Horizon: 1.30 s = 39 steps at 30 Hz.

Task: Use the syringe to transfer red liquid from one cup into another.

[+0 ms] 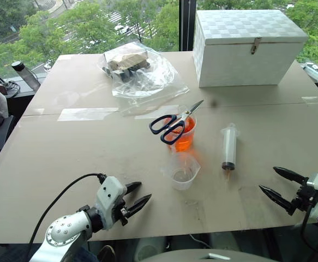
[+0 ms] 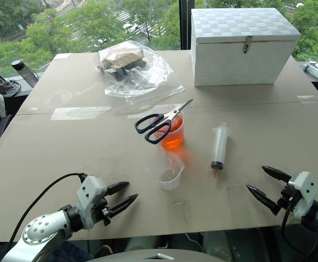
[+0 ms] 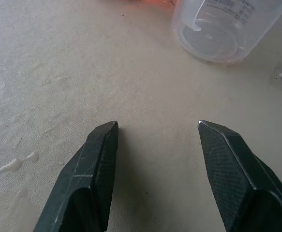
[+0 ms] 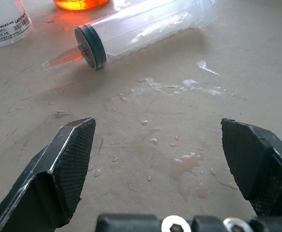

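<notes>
The syringe (image 1: 229, 146) lies flat on the table (image 1: 66, 147), ahead of my right claw (image 1: 279, 186), apart from it. My claw is wide open, holding nothing.

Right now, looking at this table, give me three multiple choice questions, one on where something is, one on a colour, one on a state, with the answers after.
1. Where do the scissors lie?
A. Across the rim of the tall cup
B. Inside the white box
C. Under the plastic bag

2. What colour is the liquid in the tall cup?
A. Blue
B. Orange-red
C. Green

3. How is the syringe placed?
A. Standing upright in the spouted cup
B. Held in the right end effector
C. Lying flat on the table, with nothing gripping it

Answers: 1 A, the black handles and blades rest over the cup's mouth. 2 B, the liquid glows orange-red through the clear wall. 3 C, the syringe lies on its side, apart from the open right end effector, its fingers spread with nothing between them.
</notes>
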Available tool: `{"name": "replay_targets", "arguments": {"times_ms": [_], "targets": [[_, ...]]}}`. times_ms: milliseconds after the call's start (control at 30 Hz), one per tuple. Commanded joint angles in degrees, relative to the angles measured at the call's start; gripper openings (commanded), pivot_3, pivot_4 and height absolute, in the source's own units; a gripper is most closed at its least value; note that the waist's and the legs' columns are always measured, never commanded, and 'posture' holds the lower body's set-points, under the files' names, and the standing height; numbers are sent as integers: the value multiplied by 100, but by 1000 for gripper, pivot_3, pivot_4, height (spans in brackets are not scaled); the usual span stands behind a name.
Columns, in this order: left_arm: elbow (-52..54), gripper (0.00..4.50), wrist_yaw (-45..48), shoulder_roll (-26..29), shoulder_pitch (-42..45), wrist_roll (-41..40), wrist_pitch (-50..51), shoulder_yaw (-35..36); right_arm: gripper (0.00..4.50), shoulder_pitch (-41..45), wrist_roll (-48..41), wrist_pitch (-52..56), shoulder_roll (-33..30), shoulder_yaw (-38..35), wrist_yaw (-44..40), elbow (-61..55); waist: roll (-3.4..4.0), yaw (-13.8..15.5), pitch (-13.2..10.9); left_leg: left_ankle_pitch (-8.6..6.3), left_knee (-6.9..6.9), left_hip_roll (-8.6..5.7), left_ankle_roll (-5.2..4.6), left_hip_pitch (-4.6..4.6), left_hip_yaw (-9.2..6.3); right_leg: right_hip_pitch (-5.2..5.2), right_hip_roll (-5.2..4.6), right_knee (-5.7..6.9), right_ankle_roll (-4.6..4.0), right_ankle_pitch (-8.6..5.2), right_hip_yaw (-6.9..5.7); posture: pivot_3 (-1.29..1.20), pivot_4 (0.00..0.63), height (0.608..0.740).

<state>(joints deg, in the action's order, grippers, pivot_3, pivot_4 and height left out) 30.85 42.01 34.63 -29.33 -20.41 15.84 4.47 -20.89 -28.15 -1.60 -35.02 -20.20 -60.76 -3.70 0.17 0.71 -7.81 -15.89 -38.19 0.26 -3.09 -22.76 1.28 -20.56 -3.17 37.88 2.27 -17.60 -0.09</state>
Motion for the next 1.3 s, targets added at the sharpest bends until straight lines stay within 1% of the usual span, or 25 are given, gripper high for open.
{"name": "replay_targets", "arguments": {"times_ms": [33, 133, 367, 633, 733, 833, 933, 1033, 1100, 1233, 1300], "targets": [[230, 2668, -43, 46, -62, -64, 64, 159, 4408, 23, -15, -121, -15, -61, -29, -23, 0, 0, 0, 0, 0, 0, 0, 0, 0, 0, 0, 0, 0, 0, 0, 0, 150, 740], [496, 2668, -154, 74, -14, -208, 349, 292, 4408, 94, 18, -136, 9, 3, -42, 44, -2, -4, -2, 0, 0, 0, 0, 0, 0, 0, 0, 0, 0, 0, 0, 0, 150, 740], [848, 2668, -322, 34, -37, -279, 691, 266, 4408, 188, 27, -166, -3, 40, -86, 142, -3, -2, -2, 0, 0, 0, 0, -1, 1, 0, 0, 0, 3, 1, 0, 0, 150, 740], [1018, 2668, -430, -9, 157, -422, 961, 288, 4408, 227, 13, -210, -12, 63, -102, 189, -3, 0, -2, 0, 0, 0, 0, -1, 1, 0, 1, 0, 2, 1, -1, 0, 150, 740], [1065, 2668, -434, -43, 392, -844, 1201, 448, 4408, 268, -43, -197, -41, 59, -173, 154, -3, 2, -2, 0, -1, 0, 0, -1, 1, 0, 1, 1, 3, 2, -1, 0, 150, 740], [1080, 2668, -577, -151, 767, -1582, 1544, 775, 4408, 323, -337, 5, -78, 48, -309, -199, -2, 3, -2, 0, -2, 0, 0, -1, -1, 0, 2, 2, 4, 2, -4, 0, 150, 740], [985, 2668, -920, -389, 1299, -2555, 1887, 1152, 4408, 499, -1146, 697, -186, 15, -378, -872, -2, -1, -2, 1, -5, 0, 0, -1, -1, 0, 2, 6, 7, 4, -4, 0, 150, 740], [828, 2668, -1311, -565, 1757, -3259, 2177, 1354, 4408, 720, -1718, 1275, -266, -27, -218, -1397, -8, -9, 0, 1, -13, 0, 0, -1, -3, 2, 4, 11, 10, 6, -5, 0, 150, 740], [679, 2668, -1559, -685, 2018, -3689, 2317, 1402, 4408, 830, -1978, 1593, -360, 8, -130, -1711, -10, 1, -2, 1, -13, -1, 0, -2, -4, 3, 6, 10, 11, 6, -6, 0, 150, 740], [330, 2668, -1872, -1108, 2307, -4060, 2459, 1131, 4408, 1314, -1960, 1805, -455, 182, 212, -2382, -13, 7, -4, 2, -14, -3, 1, -5, -6, 2, 9, 9, 12, 7, -9, 0, 150, 740], [191, 2668, -1973, -1276, 2363, -4320, 2519, 1123, 4408, 1468, -2012, 1939, -497, 184, 341, -2588, -18, 6, -6, 2, -16, -4, 2, -5, -6, 3, 10, 10, 13, 7, -8, 0, 150, 740]]}}
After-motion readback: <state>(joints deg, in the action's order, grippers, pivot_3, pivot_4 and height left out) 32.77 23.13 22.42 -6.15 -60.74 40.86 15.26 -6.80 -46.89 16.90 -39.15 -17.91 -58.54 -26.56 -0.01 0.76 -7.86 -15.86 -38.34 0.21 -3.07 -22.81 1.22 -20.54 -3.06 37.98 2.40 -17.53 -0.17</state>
